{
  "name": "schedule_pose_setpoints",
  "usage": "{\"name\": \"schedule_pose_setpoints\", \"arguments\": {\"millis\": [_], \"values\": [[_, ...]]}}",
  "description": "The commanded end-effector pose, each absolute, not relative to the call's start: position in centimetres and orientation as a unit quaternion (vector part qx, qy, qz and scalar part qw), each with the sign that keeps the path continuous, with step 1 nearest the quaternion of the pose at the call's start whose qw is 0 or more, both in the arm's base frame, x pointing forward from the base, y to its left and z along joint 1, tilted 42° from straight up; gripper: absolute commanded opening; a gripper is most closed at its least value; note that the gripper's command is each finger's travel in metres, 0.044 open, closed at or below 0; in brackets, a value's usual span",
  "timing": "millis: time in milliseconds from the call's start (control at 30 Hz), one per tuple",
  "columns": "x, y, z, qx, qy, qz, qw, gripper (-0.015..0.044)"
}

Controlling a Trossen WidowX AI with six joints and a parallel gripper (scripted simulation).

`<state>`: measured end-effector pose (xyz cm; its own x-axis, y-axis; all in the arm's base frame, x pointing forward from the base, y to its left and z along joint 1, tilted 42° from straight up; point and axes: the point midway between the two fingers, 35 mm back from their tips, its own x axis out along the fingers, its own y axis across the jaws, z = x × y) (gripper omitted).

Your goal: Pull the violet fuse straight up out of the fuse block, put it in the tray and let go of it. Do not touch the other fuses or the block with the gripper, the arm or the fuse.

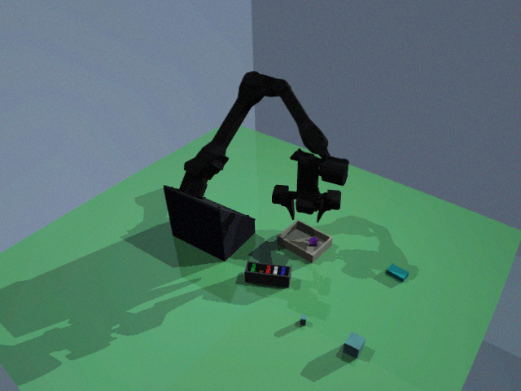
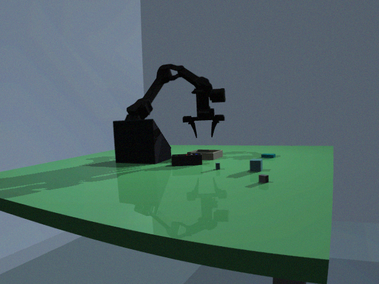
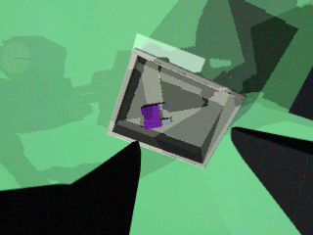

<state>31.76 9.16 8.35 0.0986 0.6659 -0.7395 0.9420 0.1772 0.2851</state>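
Note:
The violet fuse (image 1: 313,241) (image 3: 152,117) lies on its side on the floor of the grey-beige tray (image 1: 294,250) (image 2: 213,155) (image 3: 121,93), with its metal prongs showing in the wrist view. My gripper (image 1: 305,219) (image 2: 204,136) (image 3: 184,140) is open and empty. It hangs above the tray, its fingertips apart and clear of the fuse and the tray walls. The black fuse block (image 1: 267,279) (image 2: 186,160) stands beside the tray. It holds a green fuse (image 1: 253,267), a red fuse (image 1: 268,269), a white fuse (image 1: 275,270) and a blue fuse (image 1: 282,270), with a gap between green and red.
A teal flat block (image 1: 397,272) (image 2: 267,155) lies to the right. A blue-grey cube (image 1: 353,344) (image 2: 256,165) and a tiny blue block (image 1: 303,320) (image 2: 217,166) stand nearer the front. A small dark cube (image 2: 263,178) shows in the exterior view.

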Motion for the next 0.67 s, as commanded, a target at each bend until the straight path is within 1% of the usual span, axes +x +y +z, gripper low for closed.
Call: {"name": "schedule_pose_setpoints", "arguments": {"millis": [0, 633], "values": [[31.76, 9.14, 8.58, 0.619, 0.649, -0.166, 0.409, 0.033], [31.76, 9.13, 8.38, 0.619, 0.65, -0.169, 0.408, 0.033]]}}
